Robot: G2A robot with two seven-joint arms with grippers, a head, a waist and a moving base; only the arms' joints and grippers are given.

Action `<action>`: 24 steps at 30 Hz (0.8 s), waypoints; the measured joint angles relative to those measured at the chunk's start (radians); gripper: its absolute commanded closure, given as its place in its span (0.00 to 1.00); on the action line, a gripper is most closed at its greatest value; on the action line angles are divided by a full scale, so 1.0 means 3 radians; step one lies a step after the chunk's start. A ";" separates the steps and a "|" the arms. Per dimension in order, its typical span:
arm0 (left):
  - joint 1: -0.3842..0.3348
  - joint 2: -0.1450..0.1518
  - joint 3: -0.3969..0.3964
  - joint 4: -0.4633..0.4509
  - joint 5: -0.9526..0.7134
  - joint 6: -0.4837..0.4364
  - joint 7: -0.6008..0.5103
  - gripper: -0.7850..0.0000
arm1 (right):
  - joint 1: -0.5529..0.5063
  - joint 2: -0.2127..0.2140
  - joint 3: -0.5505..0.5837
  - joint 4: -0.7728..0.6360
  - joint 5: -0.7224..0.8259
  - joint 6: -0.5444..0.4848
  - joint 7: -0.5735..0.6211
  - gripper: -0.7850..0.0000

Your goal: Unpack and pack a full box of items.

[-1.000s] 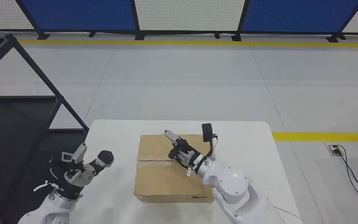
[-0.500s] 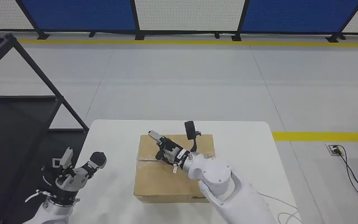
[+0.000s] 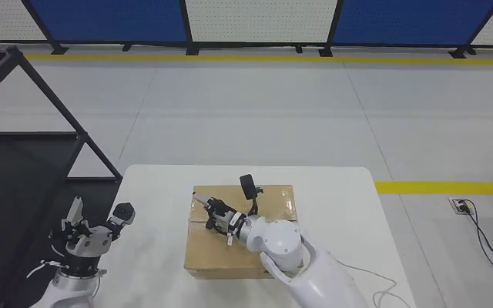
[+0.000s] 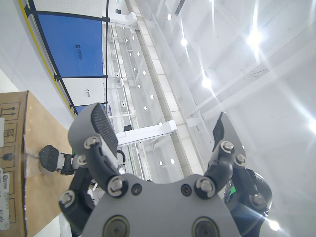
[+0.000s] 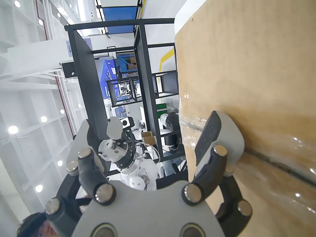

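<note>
top view: the taped cardboard box (image 3: 212, 258) sits mid-table (image 3: 154, 200). it looks stiff, probably heavy, its tape (image 5: 276, 149) slick. right gripper (image 3: 206, 212) lies spread at the seam's end, left gripper (image 3: 98, 217) gapes alongside. flap edges look best for gripping.

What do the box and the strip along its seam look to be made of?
The box looks like brown cardboard, matte, with a rough cut edge. The strip is probably clear plastic tape: glossy, wrinkled, glinting over the seam.
</note>
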 measured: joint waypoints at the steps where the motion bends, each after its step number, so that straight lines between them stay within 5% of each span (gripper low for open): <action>1: 0.0000 0.0000 0.0000 0.0000 0.0000 0.0000 0.0000 0.00 | 0.0002 -0.0006 0.0000 0.0018 -0.0004 0.0000 -0.0009 0.00; 24: 0.0000 0.0000 0.0000 0.0000 0.0000 0.0000 0.0000 0.00 | -0.1110 0.0258 0.1021 -0.0963 -0.0372 -0.0116 -0.0073 0.00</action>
